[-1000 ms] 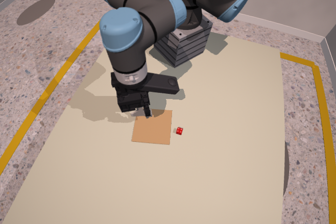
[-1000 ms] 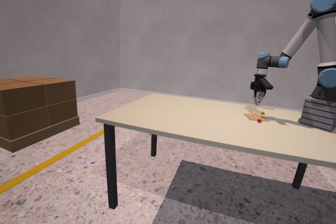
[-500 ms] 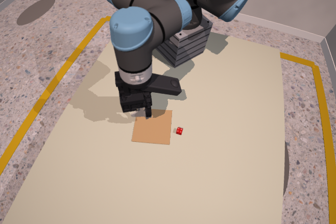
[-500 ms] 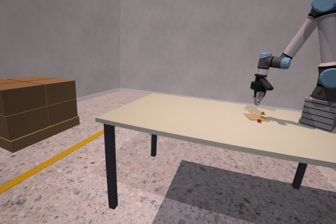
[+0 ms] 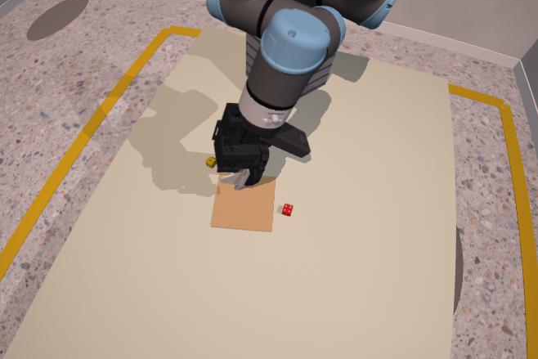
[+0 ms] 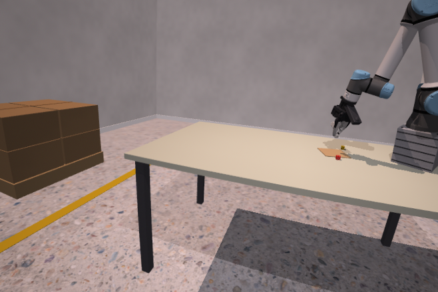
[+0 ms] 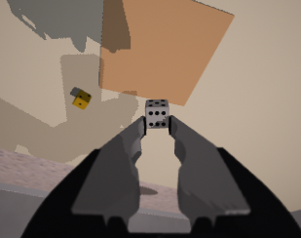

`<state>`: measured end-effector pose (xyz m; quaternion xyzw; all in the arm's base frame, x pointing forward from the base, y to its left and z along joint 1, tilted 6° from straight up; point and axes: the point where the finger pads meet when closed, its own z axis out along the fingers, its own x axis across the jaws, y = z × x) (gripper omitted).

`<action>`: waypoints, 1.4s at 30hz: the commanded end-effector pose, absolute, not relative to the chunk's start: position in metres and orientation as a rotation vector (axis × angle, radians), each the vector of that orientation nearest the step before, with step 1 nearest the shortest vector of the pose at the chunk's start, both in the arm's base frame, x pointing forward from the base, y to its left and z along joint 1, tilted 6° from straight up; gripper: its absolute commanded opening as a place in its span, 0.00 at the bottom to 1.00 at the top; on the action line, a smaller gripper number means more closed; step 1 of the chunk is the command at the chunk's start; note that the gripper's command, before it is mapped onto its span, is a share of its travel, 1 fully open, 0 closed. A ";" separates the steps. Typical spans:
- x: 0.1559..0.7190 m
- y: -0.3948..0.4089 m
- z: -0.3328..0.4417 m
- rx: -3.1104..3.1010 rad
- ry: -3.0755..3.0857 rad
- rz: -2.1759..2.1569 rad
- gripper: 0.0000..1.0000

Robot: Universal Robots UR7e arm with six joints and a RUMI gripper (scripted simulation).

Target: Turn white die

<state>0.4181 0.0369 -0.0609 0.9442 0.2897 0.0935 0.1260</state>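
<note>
Both fingers are clamped on the white die (image 7: 157,114), one on each side, with its six-pip face turned toward the wrist camera. From the exterior view the gripper (image 6: 336,134) hangs in the air above the table (image 6: 226,150), so the die is lifted off the surface. Taking the orange mat (image 5: 243,209) as the landmark: in the top view the gripper (image 5: 238,180) sits over the mat's far edge, near its far-left corner, and the wrist view puts the white die just past one of the mat's edges. Off the mat, close to that same far-left corner, lies the yellow die (image 5: 210,162), resting on the table in the arm's shadow; its top number is too small to read. Beside the mat's right edge, apart from it, sits the red die (image 5: 287,209).
</note>
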 end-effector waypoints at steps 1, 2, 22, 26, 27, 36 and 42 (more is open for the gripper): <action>0.418 0.035 -0.064 2.601 0.776 0.320 0.03; 0.418 0.035 -0.063 2.570 0.763 0.333 0.03; 0.417 0.037 -0.063 2.227 0.636 0.427 0.03; 0.416 0.038 -0.063 2.189 0.622 0.438 0.03; 0.416 0.038 -0.063 2.184 0.620 0.440 0.03; 0.416 0.038 -0.063 2.174 0.616 0.443 0.03; 0.416 0.038 -0.067 2.174 0.616 0.443 0.03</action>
